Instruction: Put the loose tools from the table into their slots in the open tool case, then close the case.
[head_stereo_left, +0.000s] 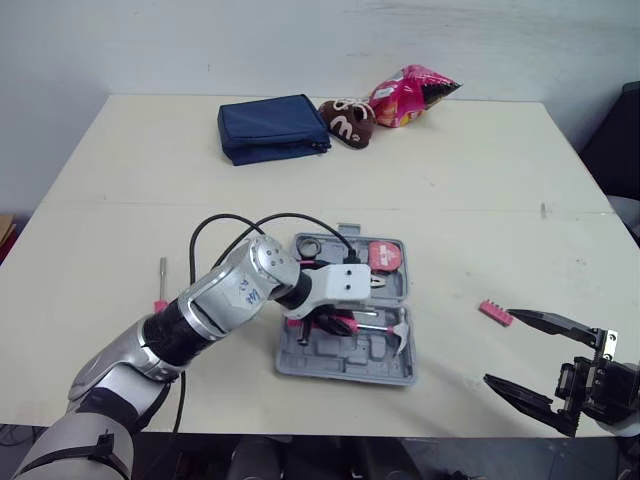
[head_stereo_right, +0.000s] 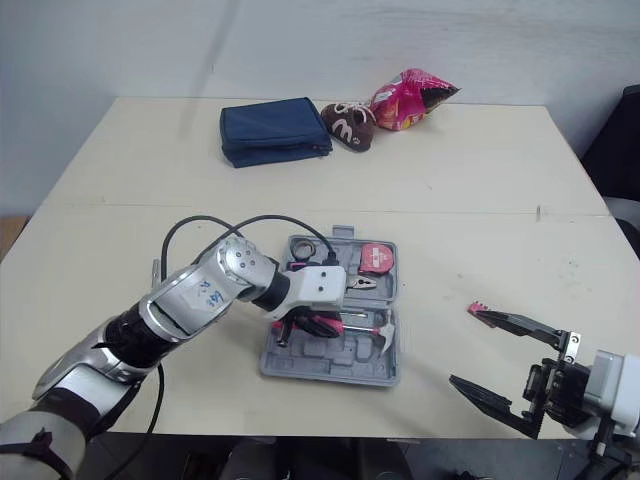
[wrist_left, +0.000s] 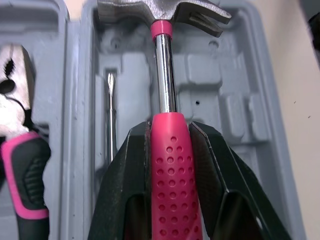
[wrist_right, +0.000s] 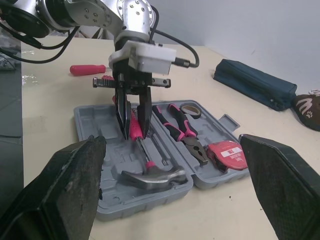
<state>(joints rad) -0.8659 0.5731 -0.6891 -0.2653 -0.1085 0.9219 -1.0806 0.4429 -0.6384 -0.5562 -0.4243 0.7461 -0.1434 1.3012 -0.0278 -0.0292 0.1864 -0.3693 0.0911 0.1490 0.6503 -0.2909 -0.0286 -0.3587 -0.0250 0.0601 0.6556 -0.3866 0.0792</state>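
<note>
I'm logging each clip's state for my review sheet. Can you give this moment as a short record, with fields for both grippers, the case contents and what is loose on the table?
Left gripper: shut on the pink-handled steel hammer, inside the open grey plastic tool case
Right gripper: open, empty, at the near right edge of the table
In case: pink-and-black pliers, red tape measure
Loose on table: red-handled screwdriver left of the case, pink bit strip right of it
Stage: case not yet closed
</note>
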